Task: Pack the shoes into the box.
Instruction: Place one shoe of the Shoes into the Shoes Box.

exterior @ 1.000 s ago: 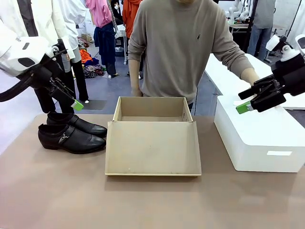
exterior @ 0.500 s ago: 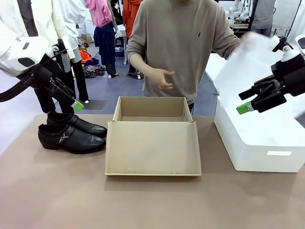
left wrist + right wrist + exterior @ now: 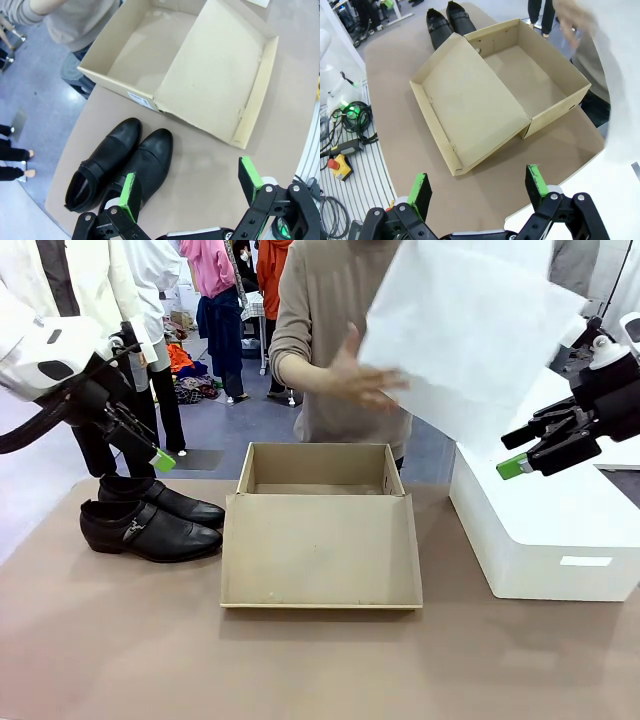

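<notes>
Pair of glossy black leather buckled shoes (image 3: 150,521) is sitting at centre left on the brown table (image 3: 300,665), just beside the open tan cardboard shoebox (image 3: 318,469) at frame centre. Left hand (image 3: 190,186) and right hand (image 3: 477,189) are hovering, jaws spread wide, empty. At upper right, a person is holding up a white paper sheet (image 3: 470,330).

The shoes (image 3: 150,520) are glossy black leather, one with a small metal buckle (image 3: 135,530). The box (image 3: 320,550) is matt tan cardboard. The sheet (image 3: 465,330) is thin white paper. The surface (image 3: 300,660) looks smooth, matt brown.
</notes>
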You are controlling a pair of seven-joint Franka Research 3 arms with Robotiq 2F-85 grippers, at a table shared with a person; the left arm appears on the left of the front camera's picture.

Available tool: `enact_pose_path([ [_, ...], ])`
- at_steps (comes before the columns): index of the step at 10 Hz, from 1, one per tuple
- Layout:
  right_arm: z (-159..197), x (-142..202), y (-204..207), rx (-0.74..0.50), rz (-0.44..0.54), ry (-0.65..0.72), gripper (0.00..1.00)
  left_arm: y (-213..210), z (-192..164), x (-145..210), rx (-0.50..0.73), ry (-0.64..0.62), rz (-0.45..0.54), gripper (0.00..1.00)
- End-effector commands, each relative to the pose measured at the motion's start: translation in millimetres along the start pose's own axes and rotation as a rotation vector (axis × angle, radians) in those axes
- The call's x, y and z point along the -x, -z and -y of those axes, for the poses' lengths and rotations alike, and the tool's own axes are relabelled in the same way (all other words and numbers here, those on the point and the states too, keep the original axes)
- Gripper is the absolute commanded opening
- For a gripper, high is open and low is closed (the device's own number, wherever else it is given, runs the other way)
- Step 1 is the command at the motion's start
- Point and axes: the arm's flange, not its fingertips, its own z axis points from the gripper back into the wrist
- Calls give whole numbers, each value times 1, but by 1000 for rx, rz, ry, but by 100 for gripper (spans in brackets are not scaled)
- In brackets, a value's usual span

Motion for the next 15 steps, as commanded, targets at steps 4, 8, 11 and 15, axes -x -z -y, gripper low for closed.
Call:
enact_pose_path([
  [4,5,-1,1,-14,26,-28,100,0,-2,2,14,14,9,100],
  [8,5,-1,1,-14,26,-28,100,0,-2,2,14,14,9,100],
  [11,5,-1,1,-14,26,-28,100,-13,-7,-6,-19,32,-35,100],
  [15,5,-1,1,-14,26,-28,100,-36,-43,-20,19,168,-193,100],
])
